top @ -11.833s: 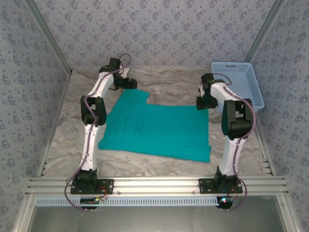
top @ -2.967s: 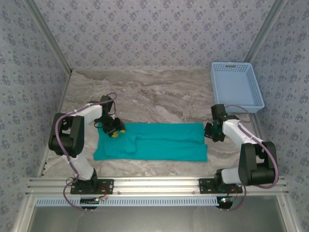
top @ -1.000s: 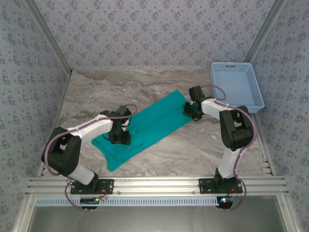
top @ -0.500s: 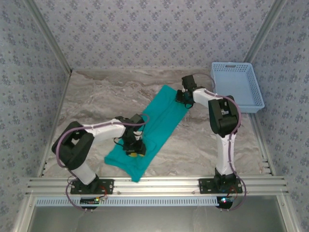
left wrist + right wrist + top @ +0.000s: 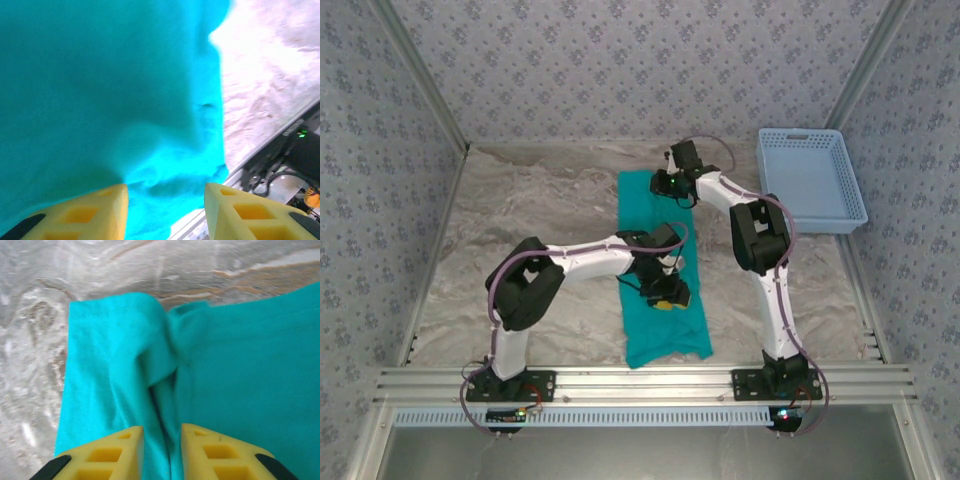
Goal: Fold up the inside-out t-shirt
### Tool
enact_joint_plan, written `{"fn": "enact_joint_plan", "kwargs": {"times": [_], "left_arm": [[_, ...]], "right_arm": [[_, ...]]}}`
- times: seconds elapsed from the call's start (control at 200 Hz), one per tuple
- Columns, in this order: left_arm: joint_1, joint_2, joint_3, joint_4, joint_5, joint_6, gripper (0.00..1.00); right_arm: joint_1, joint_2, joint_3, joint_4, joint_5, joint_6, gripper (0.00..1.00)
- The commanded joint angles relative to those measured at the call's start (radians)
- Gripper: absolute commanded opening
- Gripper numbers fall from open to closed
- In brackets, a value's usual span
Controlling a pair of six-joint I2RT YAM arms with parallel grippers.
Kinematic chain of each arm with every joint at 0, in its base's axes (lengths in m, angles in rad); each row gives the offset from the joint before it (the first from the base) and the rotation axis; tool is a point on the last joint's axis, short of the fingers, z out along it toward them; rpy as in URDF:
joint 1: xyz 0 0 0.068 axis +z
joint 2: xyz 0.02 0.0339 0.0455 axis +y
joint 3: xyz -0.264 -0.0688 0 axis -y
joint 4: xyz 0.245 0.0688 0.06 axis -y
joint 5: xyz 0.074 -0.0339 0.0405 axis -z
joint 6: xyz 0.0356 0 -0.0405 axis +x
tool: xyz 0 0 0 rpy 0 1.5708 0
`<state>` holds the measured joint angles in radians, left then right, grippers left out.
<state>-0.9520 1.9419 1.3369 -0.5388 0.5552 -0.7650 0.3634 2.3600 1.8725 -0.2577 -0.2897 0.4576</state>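
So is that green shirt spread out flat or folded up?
Folded: the shirt lies as a long narrow strip on the table, no sleeves sticking out.

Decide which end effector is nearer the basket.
Right. The right end effector sits on the shirt's far end, near the basket; the left end effector is mid-shirt, farther away.

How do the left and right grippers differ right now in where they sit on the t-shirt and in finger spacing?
The left gripper sits toward the near end of the t-shirt; the right gripper is at its far end. The left gripper's fingers stand wide apart over flat cloth; the right gripper's fingers are closer together but still apart, over a fold. Both have yellow fingers.
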Motion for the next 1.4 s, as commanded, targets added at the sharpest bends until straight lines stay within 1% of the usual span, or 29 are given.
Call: {"fn": "enact_joint_plan", "kwargs": {"times": [0.0, 0.08, 0.13, 0.21, 0.28, 0.37, 0.395, 0.42, 0.46, 0.54, 0.58, 0.615, 0.65, 0.695, 0.705, 0.725, 0.74, 0.775, 0.79, 0.834, 0.914, 0.929, 0.974, 1.009, 1.114, 1.219, 1.289, 1.319, 1.394], "left_arm": [[0.005, -0.095, 0.016, -0.04, -0.025, 0.01, 0.45], [0.011, -0.178, 0.009, -0.083, -0.076, 0.071, 0.45], [0.012, -0.232, -0.006, -0.094, -0.129, 0.132, 0.46], [0.014, -0.32, -0.076, -0.071, -0.223, 0.238, 0.46], [0.018, -0.403, -0.165, 0.003, -0.275, 0.365, 0.47], [0.018, -0.524, -0.31, 0.158, -0.348, 0.535, 0.48], [0.017, -0.555, -0.35, 0.203, -0.363, 0.573, 0.5], [0.018, -0.581, -0.39, 0.251, -0.363, 0.621, 0.52], [0.018, -0.615, -0.439, 0.3, -0.33, 0.721, 0.52], [0.018, -0.654, -0.511, 0.338, -0.206, 0.994, 0.53], [0.015, -0.66, -0.54, 0.346, -0.163, 1.105, 0.55], [0.016, -0.661, -0.571, 0.372, -0.131, 1.173, 0.57], [0.016, -0.655, -0.602, 0.397, -0.086, 1.242, 0.57], [0.016, -0.648, -0.639, 0.401, -0.007, 1.36, 0.57], [0.016, -0.647, -0.651, 0.4, 0.007, 1.388, 0.58], [0.015, -0.646, -0.669, 0.402, 0.02, 1.427, 0.58], [0.014, -0.644, -0.682, 0.41, 0.022, 1.443, 0.57], [0.015, -0.647, -0.717, 0.445, 0.014, 1.457, 0.57], [0.014, -0.649, -0.732, 0.466, 0.004, 1.459, 0.57], [0.013, -0.664, -0.782, 0.522, -0.012, 1.46, 0.58], [-0.005, -0.692, -0.86, 0.6, -0.049, 1.491, 0.59], [-0.013, -0.696, -0.869, 0.603, -0.057, 1.508, 0.61], [-0.042, -0.701, -0.89, 0.614, -0.091, 1.548, 0.62], [-0.059, -0.702, -0.898, 0.619, -0.114, 1.57, 0.62], [-0.093, -0.694, -0.912, 0.621, -0.135, 1.647, 0.62], [-0.122, -0.692, -0.909, 0.6, -0.137, 1.703, 0.61], [-0.14, -0.689, -0.907, 0.564, -0.148, 1.748, 0.6], [-0.145, -0.685, -0.903, 0.549, -0.157, 1.757, 0.6], [-0.154, -0.679, -0.885, 0.496, -0.166, 1.769, 0.6]], "right_arm": [[-0.034, -0.081, 0.025, -0.068, -0.059, -0.018, 0.3], [-0.06, -0.157, -0.017, -0.103, -0.046, -0.03, 0.33], [-0.074, -0.226, -0.08, -0.111, -0.04, -0.037, 0.34], [-0.093, -0.345, -0.2, -0.105, -0.03, -0.059, 0.36], [-0.101, -0.474, -0.341, -0.101, 0.003, -0.096, 0.37], [-0.094, -0.667, -0.539, -0.075, 0.031, -0.186, 0.39], [-0.091, -0.724, -0.588, -0.062, 0.027, -0.219, 0.4], [-0.087, -0.781, -0.641, -0.047, 0.033, -0.247, 0.4], [-0.077, -0.871, -0.729, -0.034, 0.065, -0.306, 0.4], [-0.05, -1.032, -0.836, -0.038, 0.128, -0.431, 0.41], [-0.044, -1.104, -0.889, -0.027, 0.132, -0.48, 0.41], [-0.051, -1.167, -0.952, 0.013, 0.088, -0.511, 0.41], [-0.061, -1.227, -1.023, 0.063, -0.016, -0.576, 0.41], [-0.064, -1.299, -1.102, 0.076, -0.171, -0.712, 0.43], [-0.064, -1.319, -1.117, 0.068, -0.207, -0.762, 0.47], [-0.061, -1.35, -1.138, 0.031, -0.279, -0.862, 0.61], [-0.058, -1.372, -1.15, -0.009, -0.328, -0.947, 0.67], [-0.044, -1.418, -1.166, -0.149, -0.412, -1.179, 0.76], [-0.031, -1.433, -1.171, -0.204, -0.423, -1.261, 0.78], [0.025, -1.462, -1.179, -0.319, -0.376, -1.386, 0.82], [0.113, -1.473, -1.191, -0.493, -0.293, -1.578, 0.83], [0.132, -1.471, -1.195, -0.515, -0.274, -1.603, 0.83], [0.177, -1.469, -1.211, -0.568, -0.234, -1.672, 0.83], [0.195, -1.466, -1.23, -0.585, -0.21, -1.696, 0.83], [0.251, -1.436, -1.261, -0.636, -0.137, -1.822, 0.83], [0.33, -1.391, -1.283, -0.629, -0.049, -1.892, 0.83], [0.363, -1.369, -1.315, -0.55, 0.012, -1.91, 0.83], [0.375, -1.359, -1.323, -0.516, 0.02, -1.909, 0.83], [0.385, -1.333, -1.327, -0.456, -0.003, -1.894, 0.83]]}}
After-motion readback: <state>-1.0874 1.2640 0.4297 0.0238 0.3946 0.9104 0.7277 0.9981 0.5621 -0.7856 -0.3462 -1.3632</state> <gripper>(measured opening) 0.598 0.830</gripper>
